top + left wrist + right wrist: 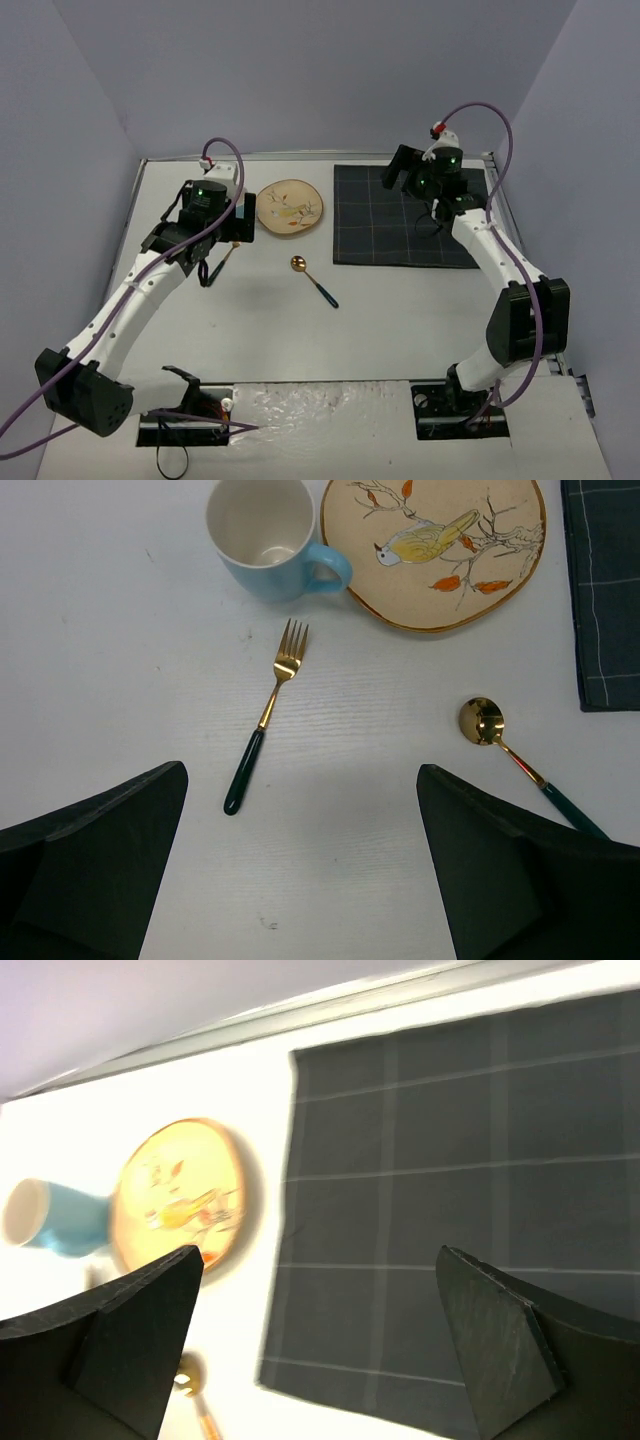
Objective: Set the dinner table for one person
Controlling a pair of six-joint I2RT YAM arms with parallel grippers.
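The white dinner table (400, 320) holds a beige plate with a bird picture (290, 207), a gold spoon with a dark handle (313, 278) and a dark grey checked mat (405, 215). My left gripper (240, 216) is open and empty above the table. Its wrist view shows a blue mug (265, 535), the plate (435, 545), a gold fork (265, 715) and the spoon (510, 755) ahead of the open gripper (302, 780). My right gripper (402, 170) hovers open and empty over the mat (450, 1230). No person is in view.
Metal rails run along the table's far edge (300, 156) and right edge. In the top view the left arm hides most of the mug and the fork's tines. The right wrist view shows the plate (180, 1200) and mug (50, 1220), blurred.
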